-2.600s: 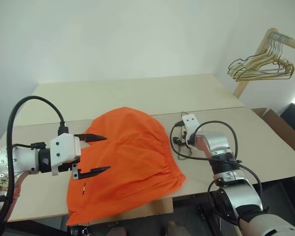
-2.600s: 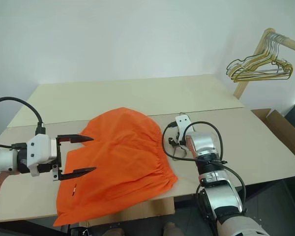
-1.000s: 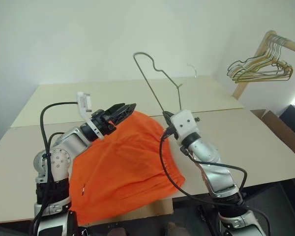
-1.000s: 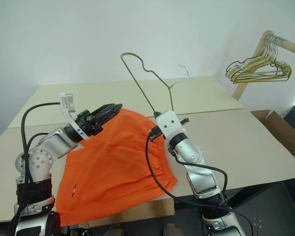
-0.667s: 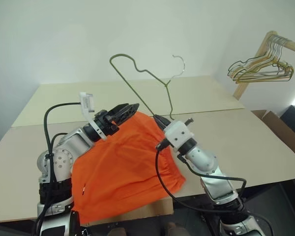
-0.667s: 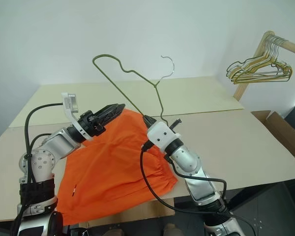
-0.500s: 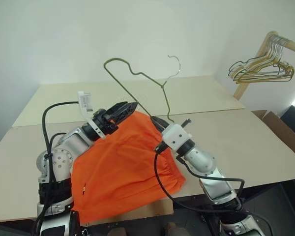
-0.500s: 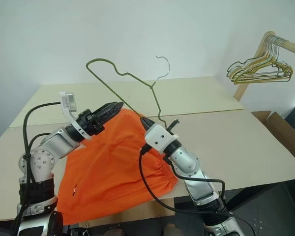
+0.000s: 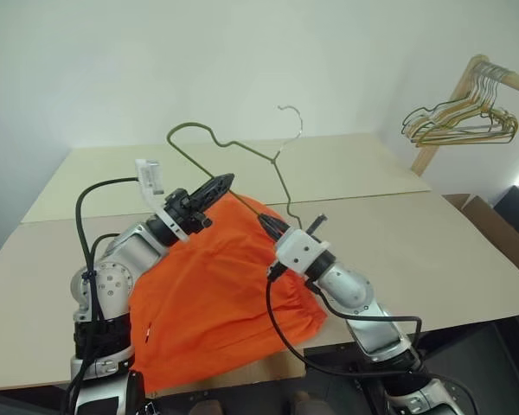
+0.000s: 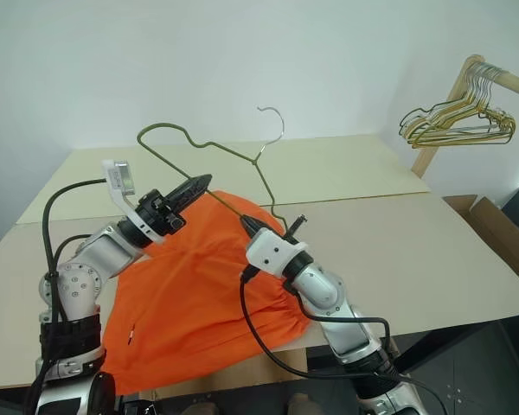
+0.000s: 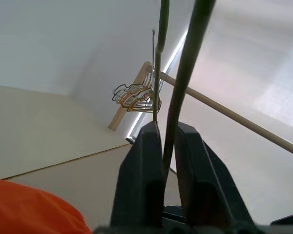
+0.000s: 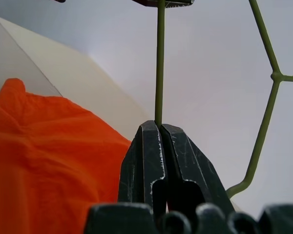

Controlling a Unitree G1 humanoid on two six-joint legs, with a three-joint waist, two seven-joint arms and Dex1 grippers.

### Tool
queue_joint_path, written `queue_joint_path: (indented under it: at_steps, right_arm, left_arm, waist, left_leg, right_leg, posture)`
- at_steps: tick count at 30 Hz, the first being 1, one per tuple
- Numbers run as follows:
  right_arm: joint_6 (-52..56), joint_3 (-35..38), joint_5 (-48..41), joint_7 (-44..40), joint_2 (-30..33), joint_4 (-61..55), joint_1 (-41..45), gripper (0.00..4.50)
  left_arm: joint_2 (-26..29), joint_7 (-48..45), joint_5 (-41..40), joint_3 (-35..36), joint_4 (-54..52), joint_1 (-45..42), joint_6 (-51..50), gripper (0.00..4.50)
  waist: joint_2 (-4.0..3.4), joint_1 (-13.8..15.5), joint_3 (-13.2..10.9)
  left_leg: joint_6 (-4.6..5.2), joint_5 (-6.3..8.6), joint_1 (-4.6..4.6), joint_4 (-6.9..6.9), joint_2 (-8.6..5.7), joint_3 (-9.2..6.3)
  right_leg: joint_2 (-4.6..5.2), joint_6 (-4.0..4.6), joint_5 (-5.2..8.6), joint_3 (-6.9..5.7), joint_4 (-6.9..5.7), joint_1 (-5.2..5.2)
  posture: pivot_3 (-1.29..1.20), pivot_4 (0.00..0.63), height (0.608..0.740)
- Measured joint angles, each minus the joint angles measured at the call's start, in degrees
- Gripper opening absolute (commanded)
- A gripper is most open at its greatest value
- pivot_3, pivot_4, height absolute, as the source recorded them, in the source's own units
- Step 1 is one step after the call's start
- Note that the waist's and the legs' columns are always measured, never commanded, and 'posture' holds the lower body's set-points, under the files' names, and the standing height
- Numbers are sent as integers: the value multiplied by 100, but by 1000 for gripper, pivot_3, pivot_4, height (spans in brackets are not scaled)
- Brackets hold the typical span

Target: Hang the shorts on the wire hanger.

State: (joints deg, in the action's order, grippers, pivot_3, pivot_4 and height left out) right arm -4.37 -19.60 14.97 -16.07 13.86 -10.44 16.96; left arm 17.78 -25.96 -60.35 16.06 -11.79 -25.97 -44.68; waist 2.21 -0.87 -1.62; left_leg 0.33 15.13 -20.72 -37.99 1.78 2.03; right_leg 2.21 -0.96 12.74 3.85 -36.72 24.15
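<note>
The shorts are thin matt orange cloth, gathered at the waistband. The wire hanger is thin greenish metal wire. The tabletop is smooth, matt, pale board.

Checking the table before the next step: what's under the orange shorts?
The shorts lie spread on the beige table, one edge drooping over its near side. Whatever lies beneath them is covered. The wire hanger is held above by both grippers.
</note>
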Motion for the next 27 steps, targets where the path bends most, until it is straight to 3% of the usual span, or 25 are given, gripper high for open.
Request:
queue_joint_path:
  at_steps: [5,8,15,19,23,26,27]
  right_arm:
    - [75,3,69,-28,-82,80,7,0]
    - [359,-27,56,-341,-12,25,41,774]
    - [540,1,-177,-835,210,-102,27,3160]
    - [1703,564,-1624,-1758,431,-705,24,4491]
    - [3946,1788,-4129,-2799,1073,-807,597,4491]
    - [4840,2255,-5019,-3221,1466,-487,1046,4491]
    - [5281,2344,-5419,-3746,1748,-96,1294,4491]
  left_arm:
    - [-171,223,188,-71,11,-15,92,40]
    - [-196,276,374,-169,23,-15,157,0]
    - [-61,86,649,-141,40,-59,590,0]
    - [348,-248,636,73,167,-301,700,0]
    - [854,-1440,453,273,166,-342,869,0]
    - [1088,-2157,336,332,159,-342,954,0]
    - [1248,-2679,171,364,179,-340,946,0]
  waist:
    - [0,13,0]
    - [0,10,0]
    - [1,5,-1]
    - [2,13,-1]
    - [2,2,-3]
    - [2,-5,-3]
    - [2,-3,-3]
  left_leg:
    - [0,0,-2,0,-3,0]
    - [0,0,-2,0,-3,-1]
    - [0,0,-1,0,-2,-1]
    - [0,0,-2,-1,-2,-3]
    - [1,0,-2,-1,0,2]
    - [3,1,3,1,5,4]
    - [4,2,10,2,10,3]
  right_leg:
    - [3,0,0,0,4,-1]
    - [2,0,0,0,3,-1]
    - [0,0,0,-1,2,0]
    - [1,-1,0,-3,7,-5]
    - [2,0,0,-4,12,-5]
    - [-4,2,2,-8,13,-8]
    - [-10,7,5,-13,13,-15]
  posture:
    - [70,0,740]
    - [65,0,740]
    - [62,0,740]
    - [66,0,740]
    - [57,0,740]
    - [52,0,740]
    - [54,0,740]
